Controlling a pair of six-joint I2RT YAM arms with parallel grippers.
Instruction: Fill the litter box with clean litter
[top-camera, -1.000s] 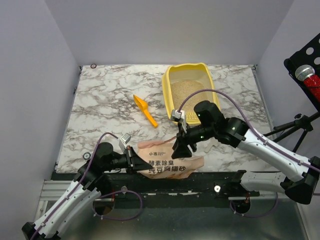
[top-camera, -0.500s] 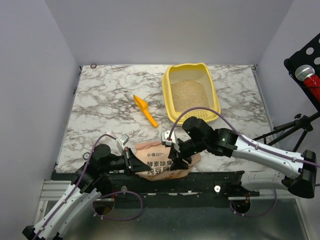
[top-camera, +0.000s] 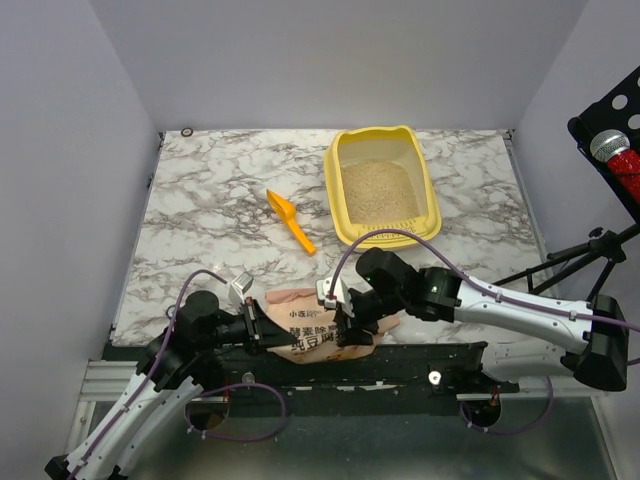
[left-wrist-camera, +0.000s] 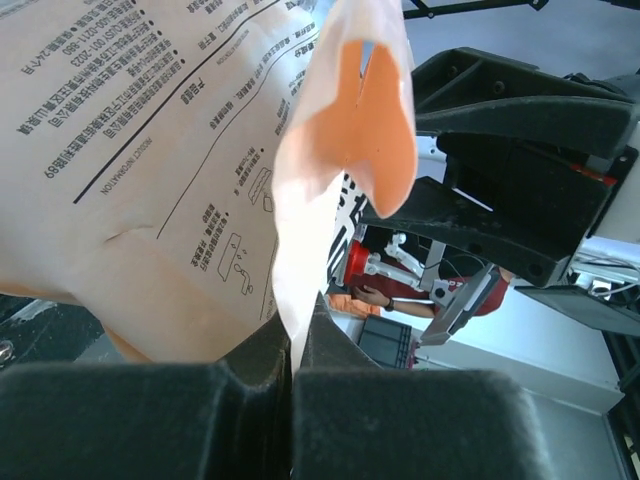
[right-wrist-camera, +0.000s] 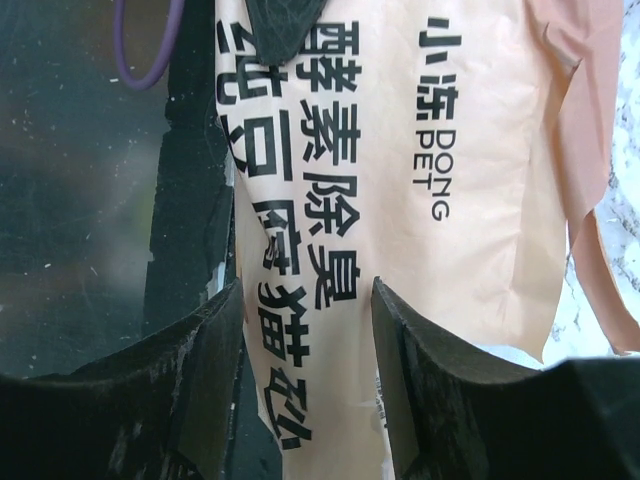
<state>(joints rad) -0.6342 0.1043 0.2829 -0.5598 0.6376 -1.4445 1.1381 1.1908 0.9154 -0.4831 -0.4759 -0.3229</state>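
The yellow litter box (top-camera: 432, 205) stands at the back right of the marble table, with beige clean litter (top-camera: 378, 190) spread inside it. A pinkish-tan printed bag (top-camera: 305, 318) lies at the table's near edge. My left gripper (top-camera: 262, 328) is shut on the bag's left edge; in the left wrist view the thin bag (left-wrist-camera: 150, 150) edge is pinched between the closed jaws of that gripper (left-wrist-camera: 290, 352). My right gripper (right-wrist-camera: 305, 330) hovers open over the bag (right-wrist-camera: 400, 120), its fingers (right-wrist-camera: 215, 340) on either side of the printed characters.
A small orange scoop (top-camera: 291, 220) lies left of the litter box. The table's dark front rail (top-camera: 400, 352) runs just under the bag. A black stand and a microphone (top-camera: 612, 148) stand in front of the right wall.
My right arm has come down lower over the bag. The left gripper has drawn back slightly towards the near edge, still holding the bag.
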